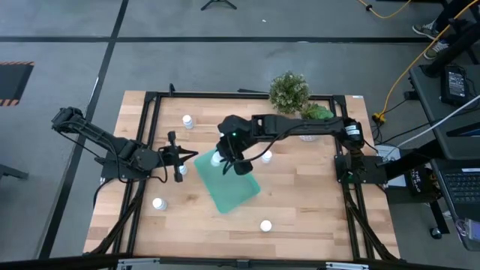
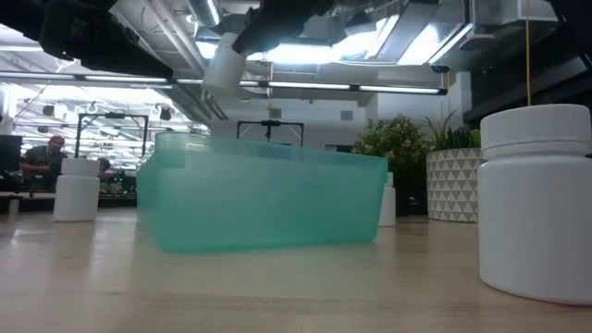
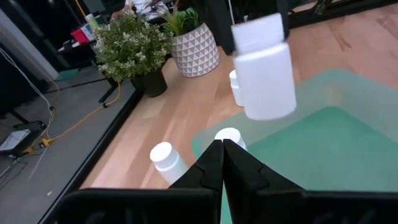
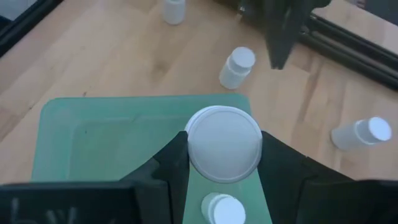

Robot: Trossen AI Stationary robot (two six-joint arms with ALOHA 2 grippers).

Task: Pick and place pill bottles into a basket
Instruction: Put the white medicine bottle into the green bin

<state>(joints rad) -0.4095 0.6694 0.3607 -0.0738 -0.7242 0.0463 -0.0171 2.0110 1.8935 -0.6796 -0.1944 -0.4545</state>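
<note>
The teal basket [image 1: 229,186] lies mid-table. My right gripper [image 1: 231,154] hovers over its far left corner, shut on a white pill bottle [image 4: 224,144], which also shows in the left wrist view [image 3: 264,78] and the low view [image 2: 222,67]. Another bottle [image 4: 224,210] stands in the basket below it. Loose bottles [image 1: 266,156] stand on the table at the far left [image 1: 187,120], near left [image 1: 157,202], front [image 1: 265,225] and beside the basket. My left gripper [image 3: 222,163] is shut and empty, left of the basket, close by a bottle [image 3: 165,158]. My right gripper pinches the bottle between its two fingers at the cap end [image 4: 190,149], one finger on each side. The fingers come from above, pointing down along the bottle. The bottle hangs cap up, slightly tilted, clear above the basket.
A white patterned plant pot [image 3: 196,50] and a dark pot with a bushy plant [image 1: 289,91] stand at the table's far edge. A black frame [image 1: 150,135] runs along the table's sides. Bare wood lies to the right of the basket [image 1: 307,195].
</note>
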